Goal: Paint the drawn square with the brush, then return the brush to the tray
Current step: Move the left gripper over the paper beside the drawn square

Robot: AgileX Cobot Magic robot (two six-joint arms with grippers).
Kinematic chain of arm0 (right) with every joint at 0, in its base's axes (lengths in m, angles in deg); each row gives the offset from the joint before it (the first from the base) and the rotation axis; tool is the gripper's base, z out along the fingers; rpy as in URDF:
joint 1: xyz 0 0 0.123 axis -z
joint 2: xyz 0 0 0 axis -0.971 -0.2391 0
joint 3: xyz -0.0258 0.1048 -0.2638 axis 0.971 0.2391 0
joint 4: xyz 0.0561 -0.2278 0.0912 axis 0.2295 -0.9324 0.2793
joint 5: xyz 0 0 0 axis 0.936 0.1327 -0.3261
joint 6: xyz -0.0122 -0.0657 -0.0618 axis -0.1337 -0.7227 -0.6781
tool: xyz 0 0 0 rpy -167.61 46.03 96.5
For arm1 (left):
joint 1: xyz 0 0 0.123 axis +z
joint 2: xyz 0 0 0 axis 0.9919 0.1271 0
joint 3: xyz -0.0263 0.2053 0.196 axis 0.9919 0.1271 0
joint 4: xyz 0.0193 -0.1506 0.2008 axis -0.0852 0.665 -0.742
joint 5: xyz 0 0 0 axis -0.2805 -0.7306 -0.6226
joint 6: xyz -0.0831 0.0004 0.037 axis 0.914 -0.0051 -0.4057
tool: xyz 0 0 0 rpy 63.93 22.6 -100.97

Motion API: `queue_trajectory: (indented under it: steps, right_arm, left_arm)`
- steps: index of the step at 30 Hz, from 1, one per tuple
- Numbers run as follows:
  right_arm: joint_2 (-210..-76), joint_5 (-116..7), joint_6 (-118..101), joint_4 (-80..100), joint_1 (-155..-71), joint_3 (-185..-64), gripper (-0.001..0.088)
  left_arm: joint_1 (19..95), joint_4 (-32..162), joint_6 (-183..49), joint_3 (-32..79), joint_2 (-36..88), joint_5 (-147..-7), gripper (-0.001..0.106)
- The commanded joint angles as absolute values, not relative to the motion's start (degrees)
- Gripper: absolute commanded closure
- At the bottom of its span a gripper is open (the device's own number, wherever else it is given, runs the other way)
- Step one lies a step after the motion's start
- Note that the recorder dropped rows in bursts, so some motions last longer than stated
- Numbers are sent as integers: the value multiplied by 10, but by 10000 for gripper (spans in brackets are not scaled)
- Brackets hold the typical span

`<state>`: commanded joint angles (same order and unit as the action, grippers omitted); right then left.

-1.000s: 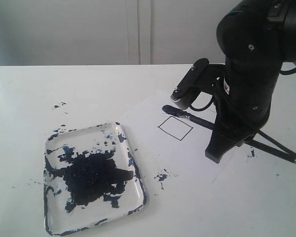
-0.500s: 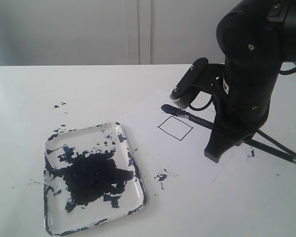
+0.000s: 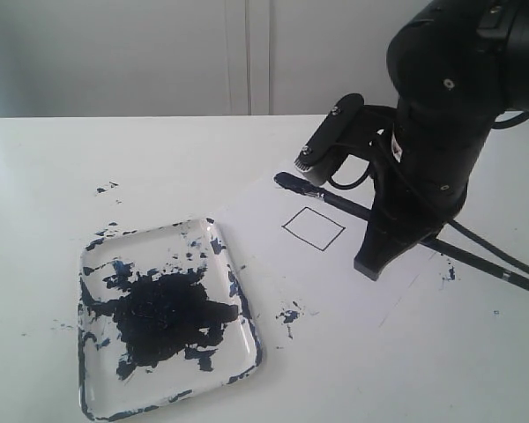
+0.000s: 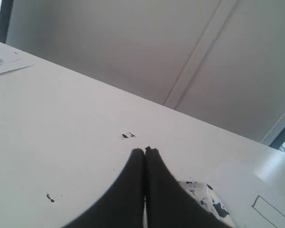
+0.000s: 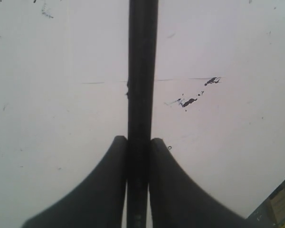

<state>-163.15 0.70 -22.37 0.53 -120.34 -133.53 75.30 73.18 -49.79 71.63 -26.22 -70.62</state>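
Note:
My right gripper (image 3: 370,263) (image 5: 139,140) is shut on the brush (image 3: 335,201) (image 5: 142,71), a long black handle running between its jaws. In the exterior view the dark brush tip (image 3: 286,181) hovers near the paper's far edge, just beyond the drawn square (image 3: 313,228). The square is a thin black outline, blank inside, and shows again in the left wrist view (image 4: 270,211). The tray (image 3: 238,291), with a big blue-black blotch, lies to the left of the paper. My left gripper (image 4: 145,151) is shut and empty over the bare table, with the tray's corner (image 4: 209,199) beside it; it is out of the exterior view.
The white paper sheet (image 3: 335,273) lies under the right arm. Paint spatters mark the table at the left (image 3: 106,188), beside the tray (image 3: 288,315) and at the right (image 3: 449,273). A white wall stands behind the table.
My right arm has shifted left and away, carrying the brush. The tip has moved from the square's far corner out towards the paper's far edge.

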Motion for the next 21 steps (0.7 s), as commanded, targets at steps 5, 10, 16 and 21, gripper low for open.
queue_trajectory:
  steps: [5, 10, 16, 21]
  right_arm:
    - [-1632, 7, -220, 5, -1203, -1335, 868]
    - [-1632, 10, -220, 5, -1203, -1335, 868]
    - [-1632, 33, -220, 3, -1203, -1335, 868]
    - [-1632, 44, -220, -18, -1202, -1335, 868]
  left_arm:
    - [699, 711, -496, 671, -122, -649, 1050]
    - [652, 677, -496, 591, 27, -634, 1050]
    - [606, 581, -494, 493, 192, -625, 1050]
    - [583, 572, -494, 427, 296, -612, 1050]
